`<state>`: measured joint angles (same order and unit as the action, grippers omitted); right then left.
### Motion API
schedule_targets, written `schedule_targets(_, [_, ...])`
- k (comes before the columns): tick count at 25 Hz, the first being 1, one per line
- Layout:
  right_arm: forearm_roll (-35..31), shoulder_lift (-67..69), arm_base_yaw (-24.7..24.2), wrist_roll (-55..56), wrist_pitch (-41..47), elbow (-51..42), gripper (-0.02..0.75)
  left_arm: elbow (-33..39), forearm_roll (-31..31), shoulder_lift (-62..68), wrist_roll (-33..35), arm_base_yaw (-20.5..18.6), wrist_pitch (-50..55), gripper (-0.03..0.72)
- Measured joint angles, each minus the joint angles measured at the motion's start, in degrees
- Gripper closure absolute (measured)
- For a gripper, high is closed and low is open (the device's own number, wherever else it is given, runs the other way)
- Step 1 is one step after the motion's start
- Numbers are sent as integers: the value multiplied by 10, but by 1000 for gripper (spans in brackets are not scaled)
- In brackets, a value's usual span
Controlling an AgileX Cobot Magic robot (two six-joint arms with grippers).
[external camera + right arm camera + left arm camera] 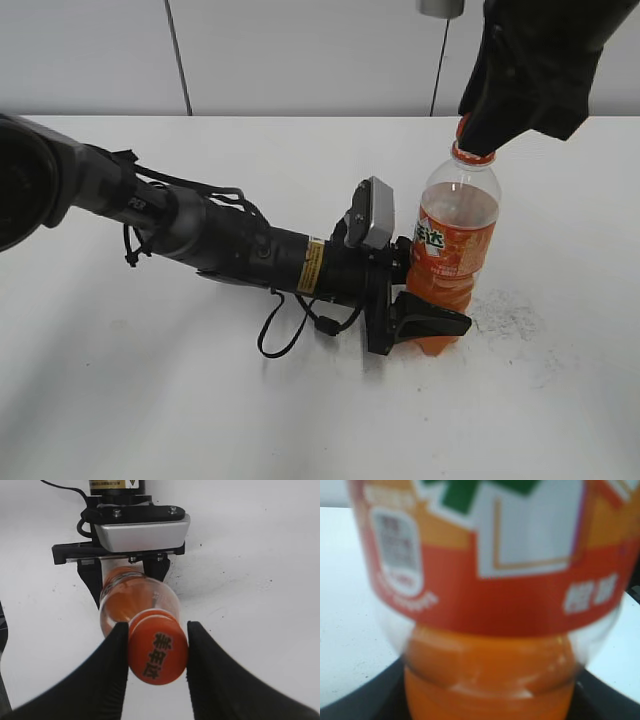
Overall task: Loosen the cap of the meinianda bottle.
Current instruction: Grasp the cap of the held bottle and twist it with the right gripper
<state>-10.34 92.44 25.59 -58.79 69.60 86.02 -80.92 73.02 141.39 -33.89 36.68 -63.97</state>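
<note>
— Where was the meinianda bottle [452, 250]?
— Upright, its base clamped between the left gripper's [425, 322] jaws.
— And the cap [158, 653]?
— Pinched between the right gripper's [156, 652] closed fingers.

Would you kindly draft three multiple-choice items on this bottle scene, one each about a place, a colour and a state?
1. Where does the left gripper hold the meinianda bottle?
A. at the neck
B. near the base
C. it is clear of it

2. What colour is the cap?
A. green
B. white
C. orange

3. How does the bottle stand on the table?
A. upright
B. on its side
C. upside down

Answers: 1 B, the exterior view shows the fingers around the lower part. 2 C, the right wrist view shows an orange cap between the fingers of the right gripper. 3 A, the cap points upward.
</note>
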Motion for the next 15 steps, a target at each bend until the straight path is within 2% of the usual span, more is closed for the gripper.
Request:
schedule_targets(10, [-1, -15, 0, -17, 1, 0, 477, 0, 4, -1, 2, 0, 3, 199])
schedule_targets(15, [7, -49, -7, 80, -3, 0, 477, 0, 6, -2, 2, 0, 3, 200])
